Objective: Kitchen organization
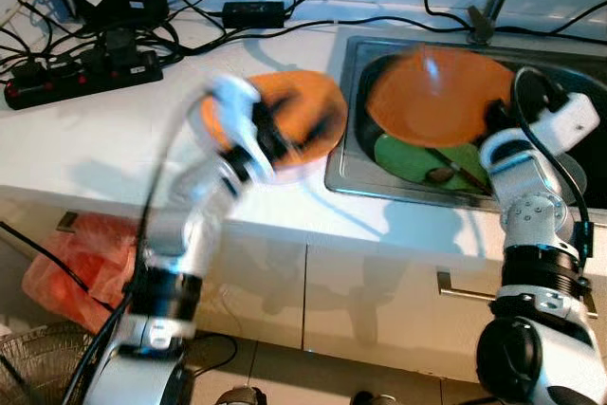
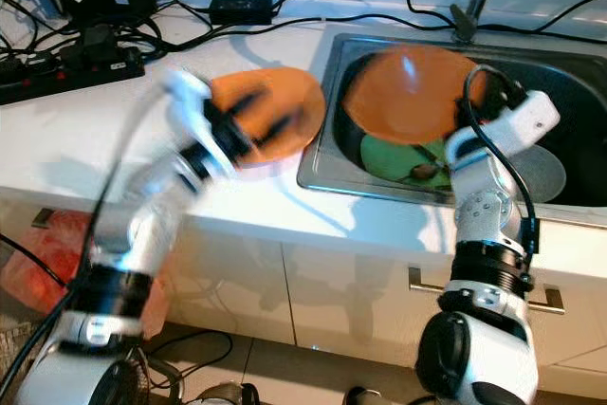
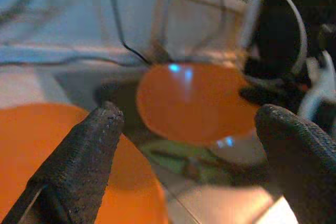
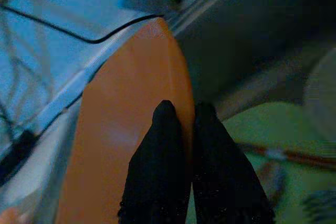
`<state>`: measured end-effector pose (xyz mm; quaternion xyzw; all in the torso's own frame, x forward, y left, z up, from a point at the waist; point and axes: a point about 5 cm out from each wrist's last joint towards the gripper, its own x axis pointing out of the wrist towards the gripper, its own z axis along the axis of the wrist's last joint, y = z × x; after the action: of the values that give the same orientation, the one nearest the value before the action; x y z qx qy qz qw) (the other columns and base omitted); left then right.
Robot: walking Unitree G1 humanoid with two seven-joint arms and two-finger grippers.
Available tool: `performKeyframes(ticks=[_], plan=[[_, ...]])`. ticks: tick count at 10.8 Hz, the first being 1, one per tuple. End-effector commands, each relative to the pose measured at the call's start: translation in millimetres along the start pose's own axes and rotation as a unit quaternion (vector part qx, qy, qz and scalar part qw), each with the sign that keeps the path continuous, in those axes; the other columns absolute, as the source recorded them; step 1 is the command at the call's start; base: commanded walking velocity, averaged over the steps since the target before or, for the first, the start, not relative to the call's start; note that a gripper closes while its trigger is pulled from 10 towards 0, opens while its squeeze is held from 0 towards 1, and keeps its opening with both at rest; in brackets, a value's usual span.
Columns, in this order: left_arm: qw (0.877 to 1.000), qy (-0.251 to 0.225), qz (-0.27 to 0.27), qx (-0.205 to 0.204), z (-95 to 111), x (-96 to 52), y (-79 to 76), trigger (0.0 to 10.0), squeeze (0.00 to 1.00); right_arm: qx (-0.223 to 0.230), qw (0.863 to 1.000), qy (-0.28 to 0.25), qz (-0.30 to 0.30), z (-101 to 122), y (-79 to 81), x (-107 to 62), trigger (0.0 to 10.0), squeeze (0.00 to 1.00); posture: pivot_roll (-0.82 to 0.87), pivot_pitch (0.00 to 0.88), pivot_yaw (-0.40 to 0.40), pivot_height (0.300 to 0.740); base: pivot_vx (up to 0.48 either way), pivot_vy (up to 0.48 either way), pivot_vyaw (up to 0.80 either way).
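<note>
Two orange plates (image 1: 285,116) (image 1: 436,92), one green plate (image 1: 413,160), one sink (image 1: 353,163), one power strip (image 1: 81,78).

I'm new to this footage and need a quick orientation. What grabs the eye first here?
Two orange plates stand out: one orange plate in the sink, tilted above a green plate, with the right pincer shut on its rim. The other orange plate on the counter lies beside the sink, and the left pincer hovers open above it, blurred in the head views.
</note>
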<state>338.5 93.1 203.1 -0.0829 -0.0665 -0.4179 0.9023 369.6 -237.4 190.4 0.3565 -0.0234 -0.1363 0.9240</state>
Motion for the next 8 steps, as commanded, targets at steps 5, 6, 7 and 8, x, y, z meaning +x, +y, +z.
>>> performKeyframes(ticks=[5,6,7,8], plan=[[0.992,0.101,-0.059,0.039,-18.7,-4.5,-8.3,10.0,0.0,-0.078,0.993,-0.021,-0.082,1.4,-22.7,3.2,0.0,0.0,0.02,0.086,0.033,0.74,0.0,0.0,0.0],[0.991,0.109,-0.06,0.04,-20.0,-5.9,-7.8,10.0,0.0,-0.084,0.992,-0.016,-0.091,-1.2,-25.5,3.4,3.1,0.0,0.02,0.087,0.036,0.74,0.0,0.0,0.0],[0.99,0.119,-0.061,0.05,-22.0,-7.5,-7.3,10.0,0.0,-0.091,0.991,-0.007,-0.102,-5.0,-29.1,3.4,10.0,0.0,0.03,0.087,0.04,0.74,0.0,0.0,0.0],[0.989,0.124,-0.062,0.056,-22.8,-8.0,-7.1,10.0,0.0,-0.1,0.989,0.0,-0.112,-8.7,-32.3,3.2,10.0,0.0,0.03,0.086,0.042,0.74,0.0,0.0,0.0]])
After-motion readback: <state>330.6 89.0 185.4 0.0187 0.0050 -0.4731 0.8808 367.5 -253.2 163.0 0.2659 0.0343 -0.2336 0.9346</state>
